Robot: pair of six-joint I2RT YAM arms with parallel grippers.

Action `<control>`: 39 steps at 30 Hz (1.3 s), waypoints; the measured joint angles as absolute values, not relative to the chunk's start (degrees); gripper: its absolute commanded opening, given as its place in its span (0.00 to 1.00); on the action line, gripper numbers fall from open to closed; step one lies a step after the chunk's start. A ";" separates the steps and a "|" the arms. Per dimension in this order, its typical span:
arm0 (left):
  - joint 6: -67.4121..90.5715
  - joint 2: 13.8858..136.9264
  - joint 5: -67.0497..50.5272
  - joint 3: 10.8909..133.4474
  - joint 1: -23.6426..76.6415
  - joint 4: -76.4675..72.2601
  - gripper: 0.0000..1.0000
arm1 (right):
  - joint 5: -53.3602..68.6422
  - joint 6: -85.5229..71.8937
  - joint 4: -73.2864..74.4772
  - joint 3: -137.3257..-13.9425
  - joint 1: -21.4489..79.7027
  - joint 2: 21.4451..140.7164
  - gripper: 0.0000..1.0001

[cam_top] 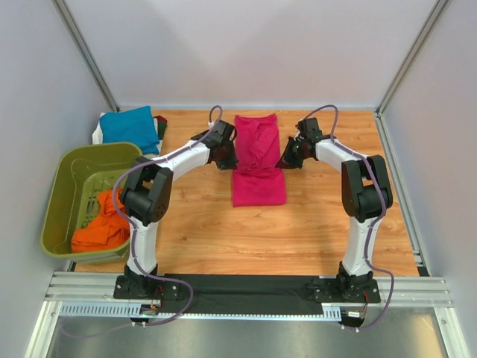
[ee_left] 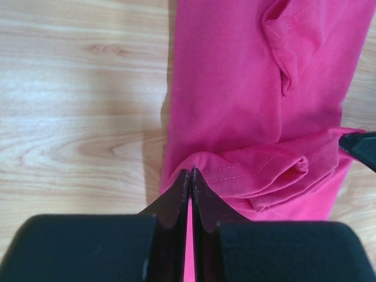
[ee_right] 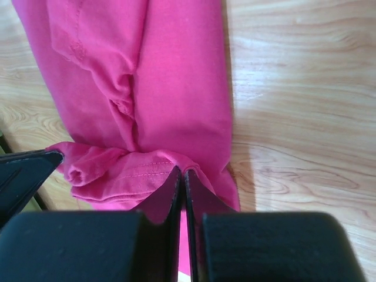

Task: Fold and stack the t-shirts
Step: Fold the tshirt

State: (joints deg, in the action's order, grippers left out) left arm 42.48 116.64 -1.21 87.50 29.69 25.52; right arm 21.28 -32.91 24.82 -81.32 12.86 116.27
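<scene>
A magenta-pink t-shirt (cam_top: 257, 160) lies lengthwise on the middle of the wooden table, its near part folded over. My left gripper (cam_top: 229, 159) is at the shirt's left edge, and my right gripper (cam_top: 286, 160) is at its right edge. Seen from the left wrist, the left gripper (ee_left: 191, 172) is shut, pinching a stitched hem of the pink shirt (ee_left: 247, 88). Seen from the right wrist, the right gripper (ee_right: 182, 171) is likewise shut on the hem of the shirt (ee_right: 170, 76). A teal-blue t-shirt (cam_top: 130, 125) lies at the back left. Orange t-shirts (cam_top: 100, 224) sit in the basket.
An olive-green plastic basket (cam_top: 71, 168) stands at the left edge of the table, beside the left arm's elbow. The teal shirt rests on something white (cam_top: 97, 134). Grey walls enclose the table on three sides. Bare wood (cam_top: 298, 231) lies in front of the pink shirt.
</scene>
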 measured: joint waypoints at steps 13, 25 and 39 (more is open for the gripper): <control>35.90 115.22 -1.83 96.05 27.86 25.89 0.76 | 20.88 -32.03 27.33 -90.00 12.67 115.26 0.57; 38.30 92.29 -8.99 73.76 32.05 15.14 0.32 | 21.10 -32.40 22.74 -73.47 13.15 99.31 0.06; 42.35 110.21 -9.69 75.22 34.94 5.48 0.09 | 20.27 -34.37 18.70 -76.20 13.58 111.70 0.00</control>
